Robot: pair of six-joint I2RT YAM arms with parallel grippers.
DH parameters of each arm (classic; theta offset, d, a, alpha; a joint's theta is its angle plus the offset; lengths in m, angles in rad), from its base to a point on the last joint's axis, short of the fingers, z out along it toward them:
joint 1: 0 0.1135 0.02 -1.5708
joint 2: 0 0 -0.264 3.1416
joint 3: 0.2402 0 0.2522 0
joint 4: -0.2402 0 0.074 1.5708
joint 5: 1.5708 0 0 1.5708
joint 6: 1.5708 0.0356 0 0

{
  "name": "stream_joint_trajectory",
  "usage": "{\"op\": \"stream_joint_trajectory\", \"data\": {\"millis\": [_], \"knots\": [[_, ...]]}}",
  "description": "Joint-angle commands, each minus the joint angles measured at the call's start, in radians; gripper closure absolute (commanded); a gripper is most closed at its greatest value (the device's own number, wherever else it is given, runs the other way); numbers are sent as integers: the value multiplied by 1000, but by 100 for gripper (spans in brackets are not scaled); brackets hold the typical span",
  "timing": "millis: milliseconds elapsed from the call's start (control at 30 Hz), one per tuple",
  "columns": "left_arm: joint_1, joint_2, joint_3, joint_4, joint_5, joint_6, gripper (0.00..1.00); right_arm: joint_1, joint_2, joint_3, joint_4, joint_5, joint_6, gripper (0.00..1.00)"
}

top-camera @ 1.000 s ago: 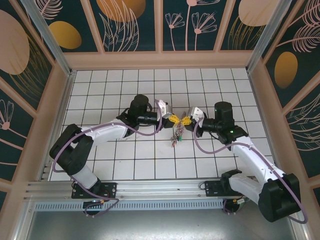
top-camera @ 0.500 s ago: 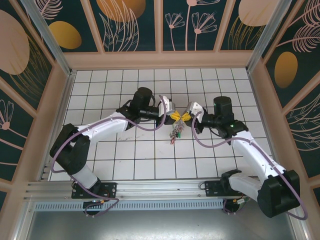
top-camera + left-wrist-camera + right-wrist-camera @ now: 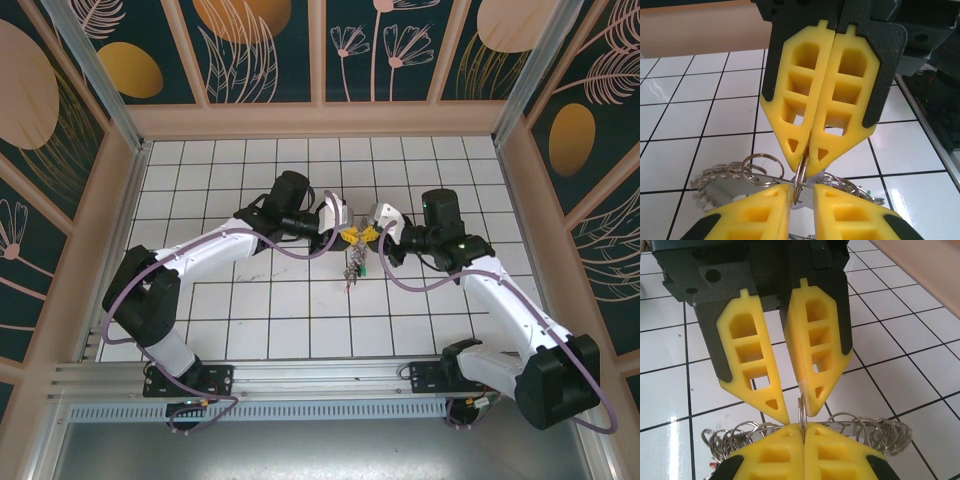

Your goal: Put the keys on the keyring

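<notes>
The right gripper (image 3: 803,428) is clamped on the keyring (image 3: 801,410), which stands edge-on between its tips. Facing it tip to tip, the left gripper (image 3: 801,192) is slightly parted around that ring. The keys (image 3: 352,268) hang in a bunch beneath both, over the middle of the tiles (image 3: 250,330).

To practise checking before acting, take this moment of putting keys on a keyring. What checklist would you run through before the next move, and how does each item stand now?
1. The right gripper is shut on the keyring: ok.
2. The left gripper is open, with a finger either side of the keyring: ok.
3. The keyring stands edge-on between the two grippers' fingertips: ok.
4. The keys hang clear of the table: ok.
5. Every key is already on the keyring: cannot tell, since tangled rings hide this.
6. The keyring's split is open for threading: cannot tell.
</notes>
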Motion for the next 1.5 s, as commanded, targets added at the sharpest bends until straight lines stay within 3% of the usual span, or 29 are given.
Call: {"op": "stream_joint_trajectory", "data": {"millis": [0,467,567,667,767,833,1033,1467], "knots": [[-5,12,28,-12,35,16,80,10,1,50,9,-19,-21,100],[-5,-13,-9,66,20,-18,80,12,4,48,11,-8,-13,100],[-5,-11,-9,59,20,-15,86,14,5,50,12,-11,-12,100],[-6,-14,-12,60,19,-11,100,13,9,53,9,-5,-15,100],[-6,-25,-30,106,19,-36,100,13,8,45,13,-1,-23,100],[-4,-35,-50,144,39,-56,100,9,0,25,33,-6,-24,100],[6,-55,-122,330,140,-171,100,-56,-18,-48,128,-175,22,88],[15,-47,-166,522,248,-307,100,-76,-9,-81,190,-203,26,86]]}}
